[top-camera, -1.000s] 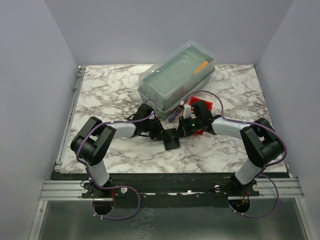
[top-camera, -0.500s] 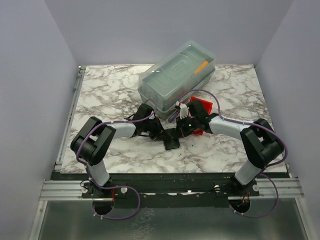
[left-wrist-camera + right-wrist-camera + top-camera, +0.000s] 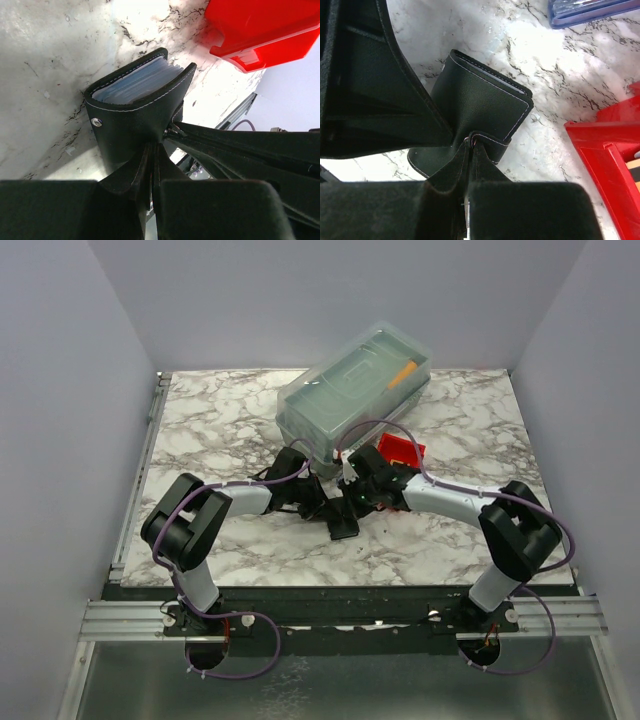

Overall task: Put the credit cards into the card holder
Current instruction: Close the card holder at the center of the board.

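Black holder point(image 3: 135, 112) sits on the counter point(image 3: 230, 430) near the red bin point(image 3: 260, 30). Your left claw point(image 3: 152, 162) pinches one flap and your right claw point(image 3: 469, 150) is at the closure strap. Judged purpose: spread the fold so the clear sleeves point(image 3: 135, 85) gape for a card. Neither claw carries a card.

Lit softly and evenly from overhead in the top view, with barely any shadow. Blown out to white on the marble tabletop point(image 3: 135, 12) just beyond the left gripper point(image 3: 152, 165). Glaring too on the red bin point(image 3: 260, 30) ahead and right of it. Blurred on the black fingers point(image 3: 395, 210) nearest the right wrist lens; sharp on the card holder point(image 3: 485, 105) stitching just ahead.
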`<state>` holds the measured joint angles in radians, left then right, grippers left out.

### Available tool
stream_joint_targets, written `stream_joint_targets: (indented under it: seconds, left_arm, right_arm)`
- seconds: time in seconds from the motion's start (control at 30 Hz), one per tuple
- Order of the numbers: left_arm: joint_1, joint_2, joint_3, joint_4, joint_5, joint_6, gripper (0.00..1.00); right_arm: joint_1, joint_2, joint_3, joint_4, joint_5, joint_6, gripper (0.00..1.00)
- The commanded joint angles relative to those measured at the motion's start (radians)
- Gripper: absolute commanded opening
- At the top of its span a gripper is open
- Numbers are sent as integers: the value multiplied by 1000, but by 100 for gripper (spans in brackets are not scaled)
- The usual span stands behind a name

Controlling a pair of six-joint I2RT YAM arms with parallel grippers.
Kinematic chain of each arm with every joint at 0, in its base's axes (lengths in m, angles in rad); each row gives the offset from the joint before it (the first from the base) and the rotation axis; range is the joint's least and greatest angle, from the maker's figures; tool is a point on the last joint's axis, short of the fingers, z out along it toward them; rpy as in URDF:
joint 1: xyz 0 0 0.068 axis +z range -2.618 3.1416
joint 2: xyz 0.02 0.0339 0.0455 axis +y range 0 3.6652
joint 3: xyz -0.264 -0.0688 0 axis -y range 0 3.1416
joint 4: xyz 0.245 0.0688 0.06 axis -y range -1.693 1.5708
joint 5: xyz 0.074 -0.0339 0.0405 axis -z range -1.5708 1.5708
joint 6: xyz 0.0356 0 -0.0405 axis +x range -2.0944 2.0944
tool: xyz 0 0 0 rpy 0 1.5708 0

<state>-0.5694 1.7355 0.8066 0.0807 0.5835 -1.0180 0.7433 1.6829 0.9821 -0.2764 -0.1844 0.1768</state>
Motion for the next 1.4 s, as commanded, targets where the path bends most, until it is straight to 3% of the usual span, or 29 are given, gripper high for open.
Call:
stream_joint_targets:
  seconds: [0.0,0.13,0.23,0.4,0.57,0.7,0.87,1.03,1.13,1.37]
  left_arm:
    - [-11,16,28,49,-10,17,8]
    - [-2,8,20,44,-3,28,8]
    - [4,7,11,36,9,47,12]
    - [14,0,-15,37,20,53,20]
    - [17,1,-32,37,20,61,15]
    - [23,-9,-32,33,42,65,15]
    - [49,-76,-33,-20,51,92,26]
    - [85,-88,-47,-57,41,107,27]
    - [104,-97,-50,-62,47,111,33]
    - [109,-124,-99,-79,93,96,33]
  right_arm:
    - [104,122,-42,-110,45,64,0]
    - [104,53,-113,-38,-43,154,0]
    - [89,13,-144,68,-214,196,0]
    - [44,32,-197,278,-385,170,0]
    - [-37,49,-258,387,-505,170,0]
    - [-77,39,-296,387,-541,163,0]
    - [-118,34,-320,399,-577,162,0]
    - [-161,41,-322,395,-616,148,0]
    - [-180,43,-309,372,-615,143,1]
    - [-191,55,-298,356,-596,155,17]
